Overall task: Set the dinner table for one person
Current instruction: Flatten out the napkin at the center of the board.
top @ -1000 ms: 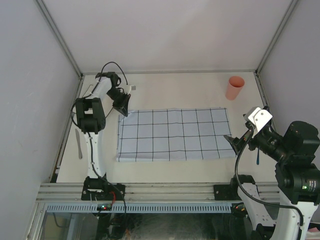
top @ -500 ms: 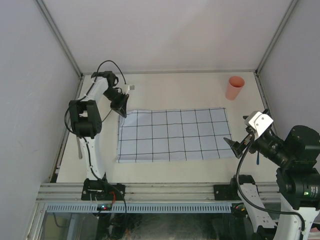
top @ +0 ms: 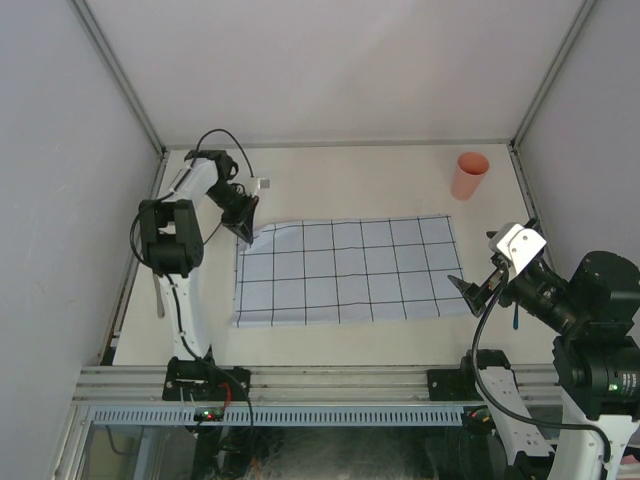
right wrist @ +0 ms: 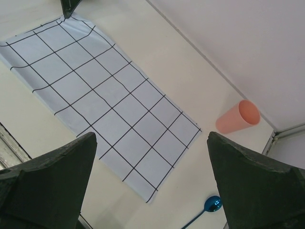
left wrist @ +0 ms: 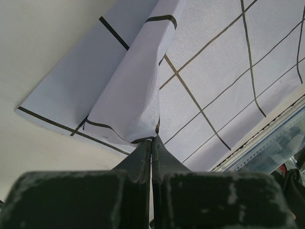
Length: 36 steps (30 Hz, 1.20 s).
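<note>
A grey metal rail (top: 330, 382) runs along the near edge of the off-white table (top: 380, 180), and pale walls (top: 330, 70) close in the other three sides. A blue spoon (right wrist: 209, 206) lies by the right edge, and a grey utensil (top: 157, 290) lies along the left edge. A light-blue cloth (top: 350, 270) with a dark grid covers the middle of the table. A pink cup (top: 469, 176) stands upright near the far right corner.

The left fingers (left wrist: 140, 155) are clenched on the cloth's far left corner, which curls up off the table in a fold, with bare table just beside it. The right fingers (right wrist: 57, 171) are spread wide and hold nothing. They hang above the table near the cloth's near right corner.
</note>
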Each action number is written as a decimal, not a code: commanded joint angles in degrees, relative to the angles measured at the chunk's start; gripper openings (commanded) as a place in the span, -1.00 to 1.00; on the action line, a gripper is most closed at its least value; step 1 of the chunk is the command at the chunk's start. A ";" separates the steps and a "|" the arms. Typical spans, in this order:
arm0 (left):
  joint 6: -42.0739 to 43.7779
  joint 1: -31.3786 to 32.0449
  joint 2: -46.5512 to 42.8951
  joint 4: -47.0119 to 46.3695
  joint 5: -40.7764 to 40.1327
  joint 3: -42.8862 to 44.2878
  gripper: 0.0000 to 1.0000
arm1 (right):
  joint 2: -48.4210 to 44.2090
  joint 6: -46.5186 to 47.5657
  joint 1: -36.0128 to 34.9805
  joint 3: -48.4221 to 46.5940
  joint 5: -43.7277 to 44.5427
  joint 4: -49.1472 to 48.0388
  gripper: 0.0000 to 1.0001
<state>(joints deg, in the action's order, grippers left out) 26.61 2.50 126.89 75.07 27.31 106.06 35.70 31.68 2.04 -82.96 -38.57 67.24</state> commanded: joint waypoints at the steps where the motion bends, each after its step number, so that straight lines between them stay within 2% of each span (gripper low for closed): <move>1: 1.38 0.00 -5.90 2.23 2.26 -0.09 -1.00 | -0.06 0.66 -0.42 -0.20 0.16 -1.45 0.99; 12: 1.47 0.22 -14.85 5.25 3.21 -4.33 -1.00 | -0.92 0.84 -3.03 0.05 1.51 -2.39 0.99; 14: 1.27 0.44 -19.31 5.22 3.33 -8.45 -0.99 | -1.36 0.25 -4.02 0.03 1.25 -3.13 0.99; 19: 1.27 0.50 -22.95 2.23 1.52 -14.48 -0.99 | -1.92 0.01 -4.59 0.08 0.46 -3.26 0.99; 23: 1.07 0.41 -20.31 -0.18 -0.61 -14.79 -0.98 | -1.65 -0.02 -4.29 0.04 -0.25 -3.08 0.99; 36: 1.38 -0.95 -7.32 -1.32 -5.14 -3.01 -0.92 | -0.03 0.57 -2.61 -0.06 -0.34 -2.08 0.99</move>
<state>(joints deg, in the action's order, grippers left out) 26.68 2.35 117.51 74.46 24.05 98.41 34.54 32.10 -1.13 -82.87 -38.02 66.70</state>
